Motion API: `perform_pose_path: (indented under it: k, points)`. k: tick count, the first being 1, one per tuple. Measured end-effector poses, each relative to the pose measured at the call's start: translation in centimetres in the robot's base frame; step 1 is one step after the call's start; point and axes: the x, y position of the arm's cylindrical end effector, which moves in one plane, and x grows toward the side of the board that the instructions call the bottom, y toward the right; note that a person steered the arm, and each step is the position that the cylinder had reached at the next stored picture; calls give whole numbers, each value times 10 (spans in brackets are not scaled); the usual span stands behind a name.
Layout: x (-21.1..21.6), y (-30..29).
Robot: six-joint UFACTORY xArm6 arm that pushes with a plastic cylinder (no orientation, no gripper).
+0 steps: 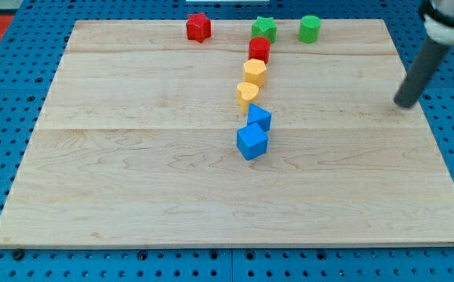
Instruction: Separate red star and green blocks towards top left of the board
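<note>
The red star [198, 27] sits near the board's top edge, left of centre. The green star [263, 29] lies to its right, and a green cylinder [310, 28] is further right. A red cylinder [259, 49] touches the green star from below. My tip [404, 103] is at the view's right, over the board's right edge, far from all blocks and well right of the green cylinder.
Below the red cylinder run a yellow hexagon block [255, 72], a yellow heart-like block [247, 95], a blue block [259, 117] and a blue cube [252, 142]. The wooden board [132, 172] lies on a blue pegboard table [7, 94].
</note>
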Motion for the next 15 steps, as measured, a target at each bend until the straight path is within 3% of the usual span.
perform_pose_path:
  k: [2, 10, 12, 13, 15]
  points:
    - [-143, -22]
    - [-162, -262]
    - [-165, -282]
    - [-174, -262]
    - [-169, -366]
